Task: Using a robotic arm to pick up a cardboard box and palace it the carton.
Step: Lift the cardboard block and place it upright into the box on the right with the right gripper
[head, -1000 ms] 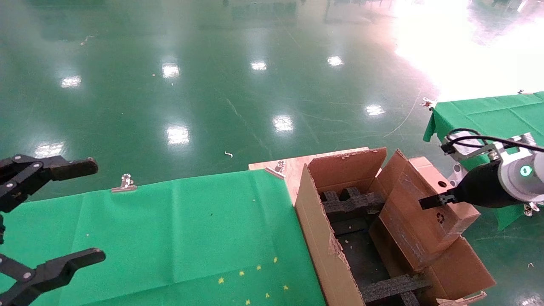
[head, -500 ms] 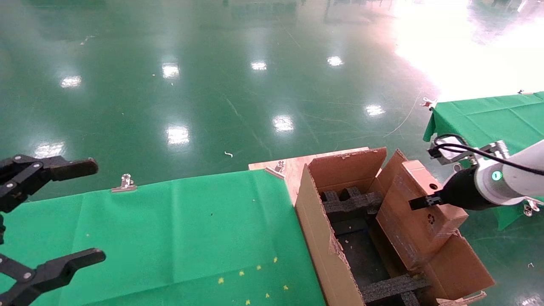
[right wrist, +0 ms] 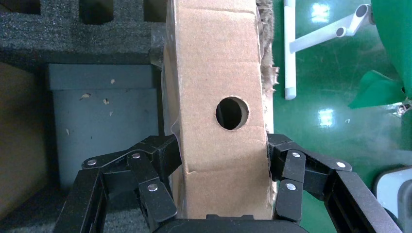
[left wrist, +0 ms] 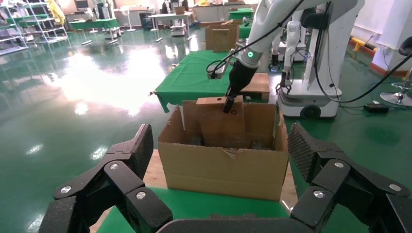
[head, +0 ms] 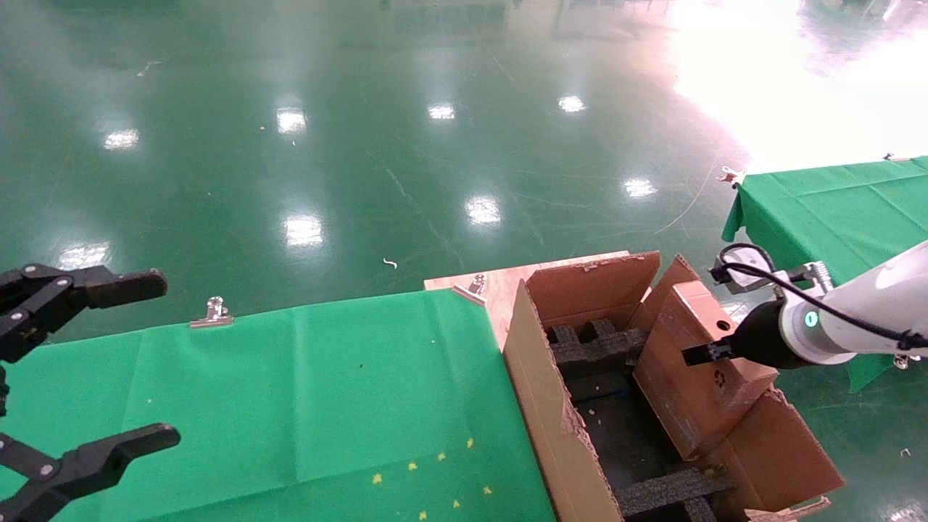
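The small brown cardboard box (head: 689,384) with a round hole and a recycling mark hangs tilted inside the right half of the large open carton (head: 540,406), its lower end among the black foam inserts (head: 594,346). My right gripper (head: 697,354), on the white arm with the green ring (head: 841,326), is shut on the box's upper part. In the right wrist view the fingers (right wrist: 155,160) clamp both sides of the box (right wrist: 218,73). The left wrist view shows the carton (left wrist: 223,170) and the box (left wrist: 218,124) in it. My left gripper (head: 156,359) is open and empty at the far left.
The carton stands on a wooden board (head: 493,286) at the right end of a green-clothed table (head: 290,406). A metal clip (head: 212,313) holds the cloth's far edge. A second green table (head: 834,196) stands at the right. Glossy green floor lies beyond.
My right gripper has moved left and down with the cardboard box, which now sits deeper in the carton. The left gripper has not moved.
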{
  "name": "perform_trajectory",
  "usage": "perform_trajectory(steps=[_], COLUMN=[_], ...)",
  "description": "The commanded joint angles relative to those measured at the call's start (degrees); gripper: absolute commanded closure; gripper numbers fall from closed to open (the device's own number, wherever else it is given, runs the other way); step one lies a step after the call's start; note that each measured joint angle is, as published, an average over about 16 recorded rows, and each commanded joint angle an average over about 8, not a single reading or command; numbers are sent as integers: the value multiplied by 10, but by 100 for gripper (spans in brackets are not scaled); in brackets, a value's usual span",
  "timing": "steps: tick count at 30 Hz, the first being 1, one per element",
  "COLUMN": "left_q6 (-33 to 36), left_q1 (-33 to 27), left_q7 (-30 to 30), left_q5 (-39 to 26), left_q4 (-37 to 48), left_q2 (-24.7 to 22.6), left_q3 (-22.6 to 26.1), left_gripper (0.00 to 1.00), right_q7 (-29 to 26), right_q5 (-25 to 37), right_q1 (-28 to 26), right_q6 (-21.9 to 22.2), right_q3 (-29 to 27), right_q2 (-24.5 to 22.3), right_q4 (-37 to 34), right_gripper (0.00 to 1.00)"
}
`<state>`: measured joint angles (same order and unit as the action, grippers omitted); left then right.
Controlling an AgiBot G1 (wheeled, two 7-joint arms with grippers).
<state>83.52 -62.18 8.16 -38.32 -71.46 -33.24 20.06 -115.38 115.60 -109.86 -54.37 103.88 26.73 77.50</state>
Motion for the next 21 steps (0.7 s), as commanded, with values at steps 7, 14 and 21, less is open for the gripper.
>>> perform_trajectory(steps=[7,14,21], left_q6=[0,0,0], left_q1=[0,0,0], left_q7=[0,0,0], left_q5=[0,0,0], left_q4=[0,0,0], left_q2=[0,0,0], left_q3=[0,0,0], left_gripper=[0,0,0], right_q7=[-27,-50,-68], right_q5=[25,42,54], right_q1=[30,59,86], right_q6=[34,67,96], right_q3=[8,14,20], right_q2=[5,7,12], right_q4=[-2,-6,-17], right_gripper=[100,100,100])
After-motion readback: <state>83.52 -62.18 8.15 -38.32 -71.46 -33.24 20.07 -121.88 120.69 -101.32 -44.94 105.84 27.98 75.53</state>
